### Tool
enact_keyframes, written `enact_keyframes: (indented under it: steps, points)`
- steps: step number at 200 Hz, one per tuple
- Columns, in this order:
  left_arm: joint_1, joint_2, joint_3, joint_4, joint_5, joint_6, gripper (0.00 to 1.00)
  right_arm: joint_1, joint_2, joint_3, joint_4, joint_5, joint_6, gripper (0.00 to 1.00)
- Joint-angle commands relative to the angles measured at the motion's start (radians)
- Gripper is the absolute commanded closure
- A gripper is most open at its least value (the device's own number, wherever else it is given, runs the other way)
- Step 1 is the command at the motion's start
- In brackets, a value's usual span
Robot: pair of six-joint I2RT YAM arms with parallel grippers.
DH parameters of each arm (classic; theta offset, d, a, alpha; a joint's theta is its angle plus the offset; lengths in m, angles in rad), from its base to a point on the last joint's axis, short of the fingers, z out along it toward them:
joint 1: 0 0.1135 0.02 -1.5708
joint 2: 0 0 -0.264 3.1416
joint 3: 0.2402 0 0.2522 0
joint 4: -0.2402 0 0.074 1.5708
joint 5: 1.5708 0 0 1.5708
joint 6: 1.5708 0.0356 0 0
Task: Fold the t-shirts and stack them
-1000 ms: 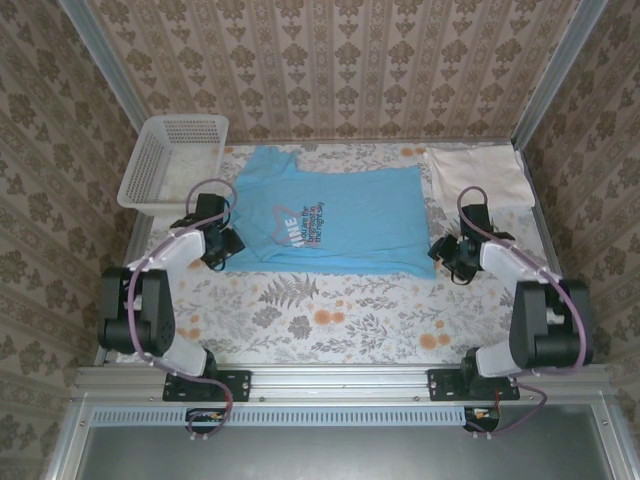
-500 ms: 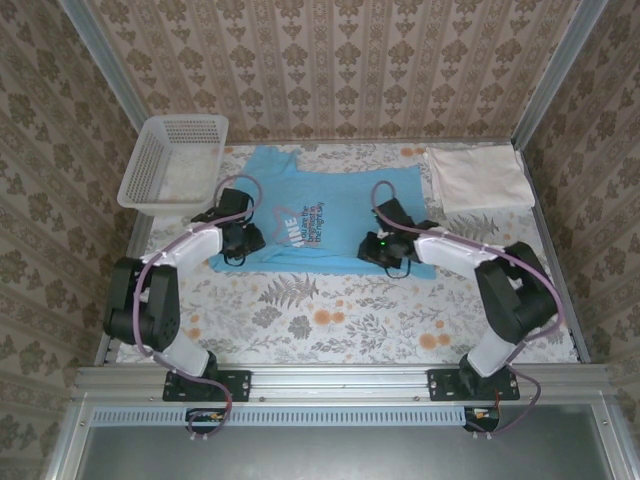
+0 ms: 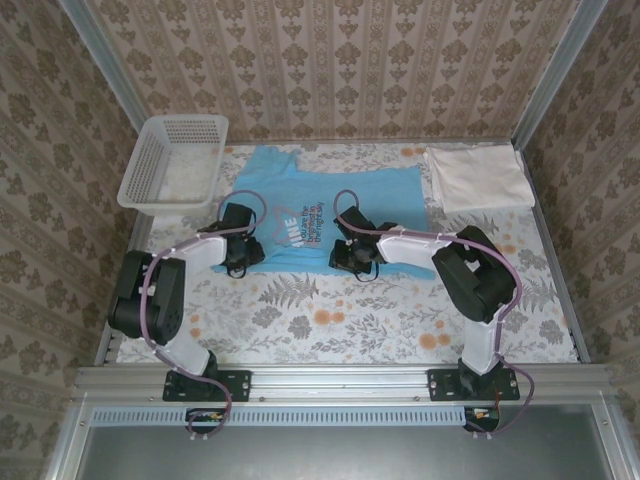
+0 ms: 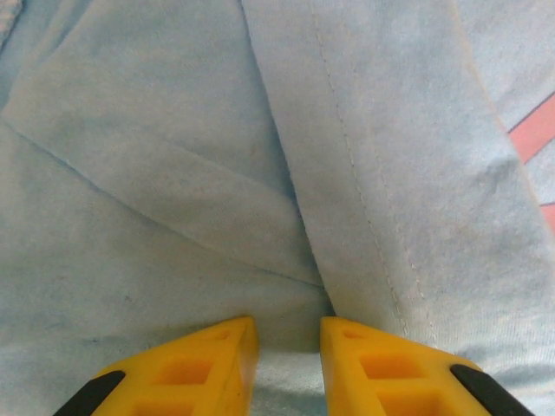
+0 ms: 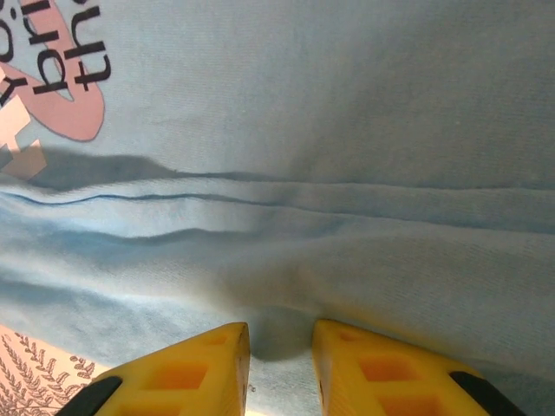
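On the floral worktop (image 3: 330, 315), the light blue t-shirt (image 3: 335, 195) lies spread at centre. The left fingers (image 4: 236, 348) and the right fingers (image 5: 227, 351) each sit nearly together, on or just over its cloth near the front edge. The cream-white t-shirt (image 3: 478, 178) lies folded at the far right corner, well apart.

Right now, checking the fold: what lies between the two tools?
The light blue t-shirt, with its chest print just beyond; the top external view shows it.

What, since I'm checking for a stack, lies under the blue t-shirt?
The floral table cover shows around the light blue t-shirt; anything else beneath it is hidden by cloth.
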Motion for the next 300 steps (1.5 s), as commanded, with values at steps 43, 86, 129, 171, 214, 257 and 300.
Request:
enact_keyframes:
  steps: [43,86,129,171,214,257,300]
  points:
    - [-0.085,-0.217,-0.228,-0.106,-0.005,-0.023,0.72,0.067,-0.095,-0.229,-0.028,0.047,0.106,0.71]
    - [-0.121,-0.330,-0.333,-0.132,-0.011,-0.069,0.72,0.163,-0.267,-0.403,0.021,0.108,0.222,0.71]
    - [-0.176,-0.478,-0.393,-0.202,-0.058,-0.119,0.70,0.282,-0.397,-0.497,0.015,0.210,0.349,0.69]
    - [-0.178,-0.617,-0.367,-0.251,-0.080,-0.108,0.64,0.296,-0.501,-0.454,-0.066,0.335,0.290,0.55]
    - [-0.056,-0.690,-0.318,-0.258,-0.157,-0.057,0.63,0.365,-0.517,-0.325,0.099,0.326,0.020,0.45]
    - [0.193,-0.648,-0.360,-0.166,0.009,0.017,0.84,0.463,-0.159,0.098,-0.107,0.264,-0.156,0.53]
    - [0.241,-0.617,-0.395,-0.132,0.062,-0.004,0.85,0.541,0.130,0.466,-0.302,0.311,-0.240,0.57]
